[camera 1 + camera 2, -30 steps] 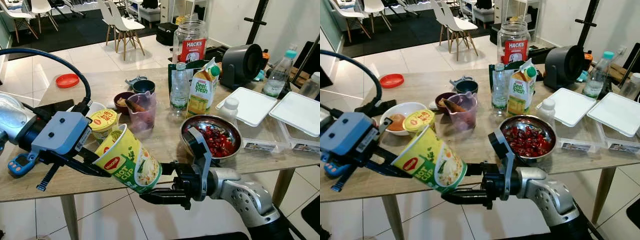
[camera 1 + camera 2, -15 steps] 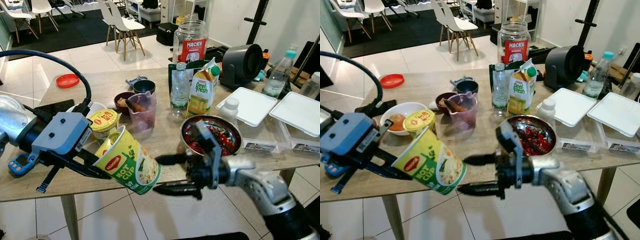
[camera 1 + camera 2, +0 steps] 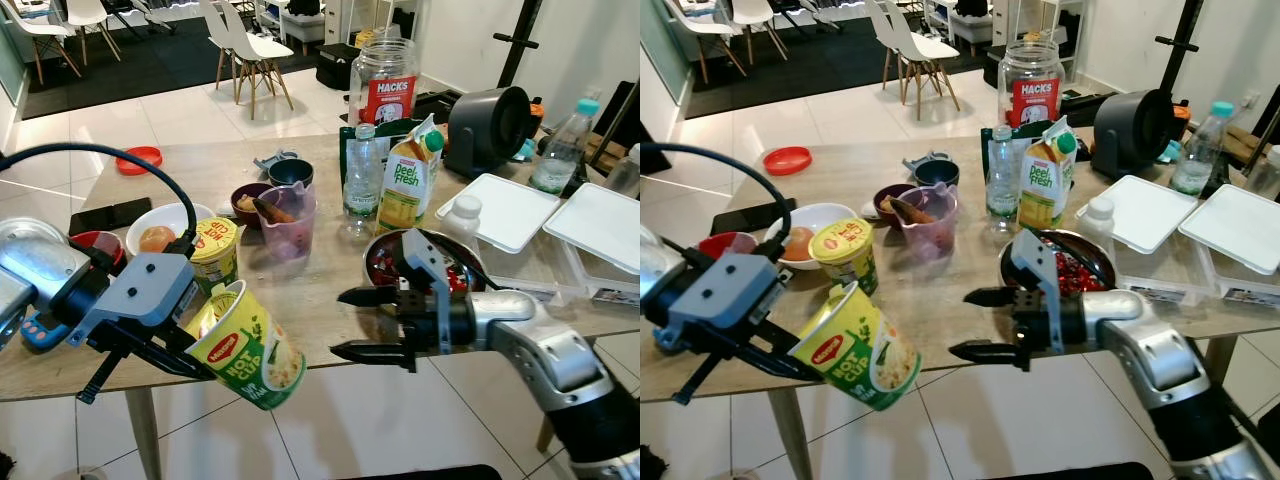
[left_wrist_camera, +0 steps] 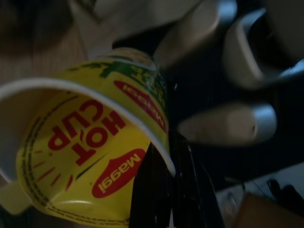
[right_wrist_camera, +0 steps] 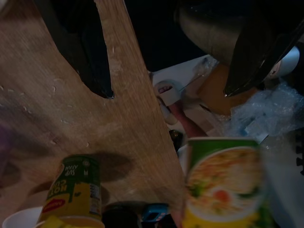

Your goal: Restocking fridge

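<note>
Noodle cup (image 3: 243, 343) tilted, base pointing down-right, held by left gripper (image 3: 190, 352).

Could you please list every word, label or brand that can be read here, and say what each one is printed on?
"Maggi HOT CUP": noodle cup held by the left gripper.
"HOT CUP": lid of the second cup on the table.
"HACKS": red label on the big glass jar.
"Peel Fresh": juice carton.
Water bottle label: too small to read.

A home dining area is shown: a wooden table (image 3: 320, 290) is crowded with food, among it a juice carton (image 3: 405, 185), a water bottle (image 3: 359, 180) and bowls. Behind the table, white chairs (image 3: 245, 50) are set on a tiled floor (image 3: 60, 140).
</note>
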Controlling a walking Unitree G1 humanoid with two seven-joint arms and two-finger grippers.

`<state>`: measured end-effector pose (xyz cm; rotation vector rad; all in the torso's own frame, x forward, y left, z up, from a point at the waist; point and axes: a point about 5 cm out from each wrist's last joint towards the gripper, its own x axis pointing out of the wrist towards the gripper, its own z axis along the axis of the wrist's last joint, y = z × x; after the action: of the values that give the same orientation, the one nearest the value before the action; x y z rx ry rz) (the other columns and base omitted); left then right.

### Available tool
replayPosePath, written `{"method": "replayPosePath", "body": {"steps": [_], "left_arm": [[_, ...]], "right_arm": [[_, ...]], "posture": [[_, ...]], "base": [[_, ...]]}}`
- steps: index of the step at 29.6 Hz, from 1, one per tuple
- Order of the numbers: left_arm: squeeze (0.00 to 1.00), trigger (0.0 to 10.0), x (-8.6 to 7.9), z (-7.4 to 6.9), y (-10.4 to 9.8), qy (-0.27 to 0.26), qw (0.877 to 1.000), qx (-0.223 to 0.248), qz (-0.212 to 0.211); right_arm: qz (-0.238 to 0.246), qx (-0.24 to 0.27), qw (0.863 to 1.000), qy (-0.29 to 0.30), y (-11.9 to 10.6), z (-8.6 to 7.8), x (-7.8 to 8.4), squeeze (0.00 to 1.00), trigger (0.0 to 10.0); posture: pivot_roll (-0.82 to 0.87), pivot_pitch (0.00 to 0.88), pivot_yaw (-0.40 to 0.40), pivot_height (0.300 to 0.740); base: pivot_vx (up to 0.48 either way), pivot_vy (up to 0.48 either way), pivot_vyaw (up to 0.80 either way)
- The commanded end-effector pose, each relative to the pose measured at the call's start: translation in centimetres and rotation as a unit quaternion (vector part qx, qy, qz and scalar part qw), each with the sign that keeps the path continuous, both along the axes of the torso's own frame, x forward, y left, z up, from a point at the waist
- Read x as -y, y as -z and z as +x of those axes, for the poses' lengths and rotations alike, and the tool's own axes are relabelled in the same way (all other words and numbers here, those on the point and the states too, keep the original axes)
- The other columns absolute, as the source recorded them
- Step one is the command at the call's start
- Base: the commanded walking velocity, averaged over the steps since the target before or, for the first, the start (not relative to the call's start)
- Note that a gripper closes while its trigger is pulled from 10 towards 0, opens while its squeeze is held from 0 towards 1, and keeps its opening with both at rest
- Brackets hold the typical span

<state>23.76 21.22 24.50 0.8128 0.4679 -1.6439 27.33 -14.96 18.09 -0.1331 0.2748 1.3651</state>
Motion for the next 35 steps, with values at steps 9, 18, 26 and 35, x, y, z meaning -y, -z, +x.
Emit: {"method": "replayPosePath", "body": {"steps": [9,18,26,35], "left_arm": [[0.0,10.0,-0.6,1.8,1.2,-0.051,0.997,0.05,0.029],[0.0,10.0,-1.2,3.4,0.6,-0.077,0.994,0.073,0.026],[0.0,10.0,-1.7,3.8,0.4,-0.069,0.996,0.046,0.03],[0.0,10.0,-1.5,4.1,0.3,-0.056,0.997,0.036,0.031]], "right_arm": [[0.003,-0.05,0.998,-0.035,1.0,-1.3,-1.9,0.0,10.0],[0.027,-0.105,0.993,0.042,3.9,-0.8,-5.9,0.0,10.0],[0.076,-0.074,0.981,0.16,3.5,1.9,-8.7,0.0,10.0],[0.094,-0.067,0.971,0.209,3.7,2.2,-10.9,0.0,10.0]], "posture": [[0.0,0.025,0.058,0.74],[-0.01,0.026,0.065,0.74],[0.0,0.025,0.071,0.74],[0.0,0.022,0.073,0.74]], "base": [[0.0,0.0,0.0],[0.0,0.0,0.0],[0.0,0.0,0.0],[0.0,0.0,0.0]]}}
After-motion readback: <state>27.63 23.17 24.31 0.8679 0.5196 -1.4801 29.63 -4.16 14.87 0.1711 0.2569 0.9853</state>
